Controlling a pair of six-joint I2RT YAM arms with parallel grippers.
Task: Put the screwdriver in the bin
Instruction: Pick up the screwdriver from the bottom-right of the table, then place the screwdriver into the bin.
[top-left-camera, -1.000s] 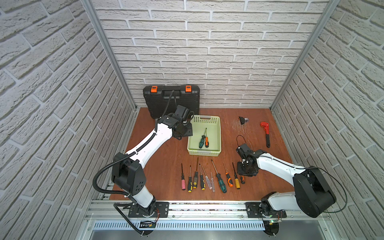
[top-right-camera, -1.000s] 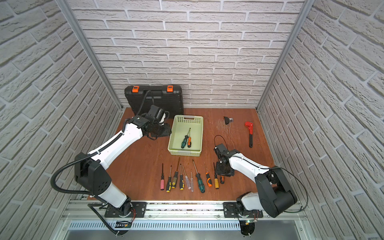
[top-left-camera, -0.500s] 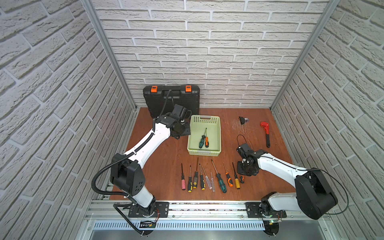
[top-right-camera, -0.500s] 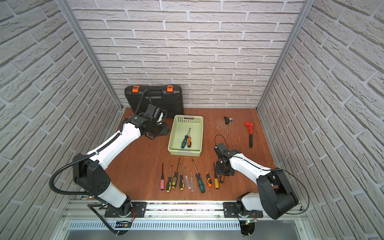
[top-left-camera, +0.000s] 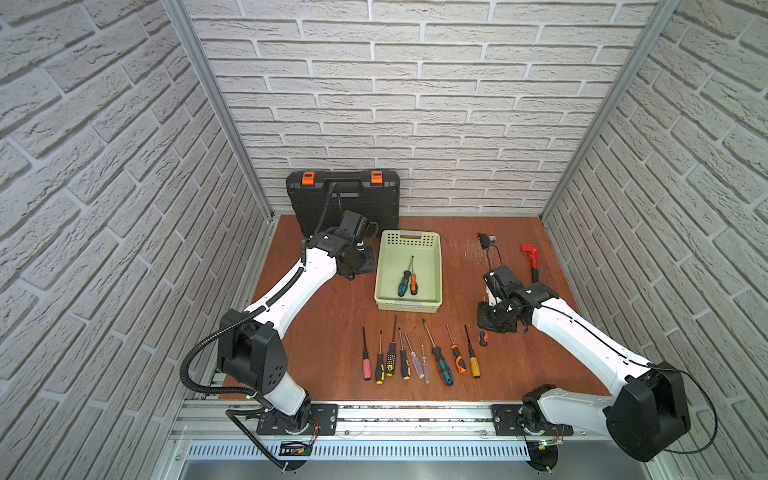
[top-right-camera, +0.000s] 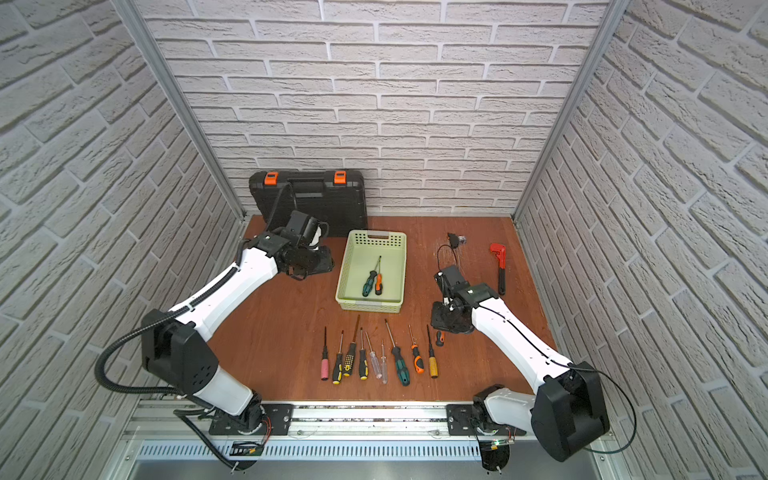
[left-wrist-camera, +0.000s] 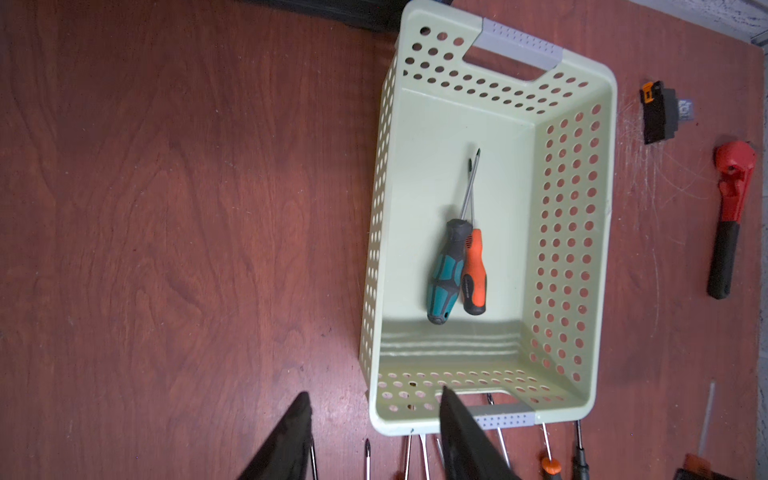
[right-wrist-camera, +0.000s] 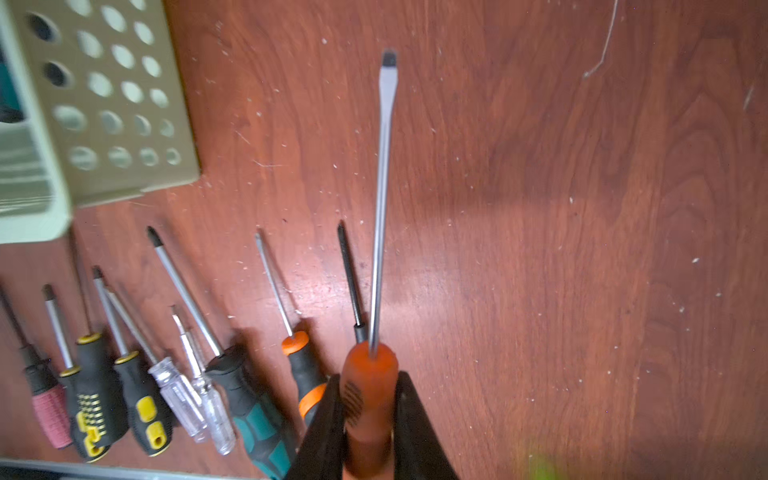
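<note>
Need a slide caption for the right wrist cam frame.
Right tool shut on an orange-handled flathead screwdriver beside the row of other screwdrivers, pale green bin nearby.

The right gripper (right-wrist-camera: 369, 386) is closing its jaws on the orange handle of the screwdriver (right-wrist-camera: 380, 216) and is lifting it a little, away from the right end of the row of screwdrivers (top-left-camera: 441, 366). The left gripper (left-wrist-camera: 375, 392), with its jaws apart, is drawing slightly back from the bin (top-left-camera: 409, 306).

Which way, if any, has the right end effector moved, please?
Yes: the right end effector, holding the orange screwdriver, shifted up the image from the yellow-handled screwdriver.
</note>
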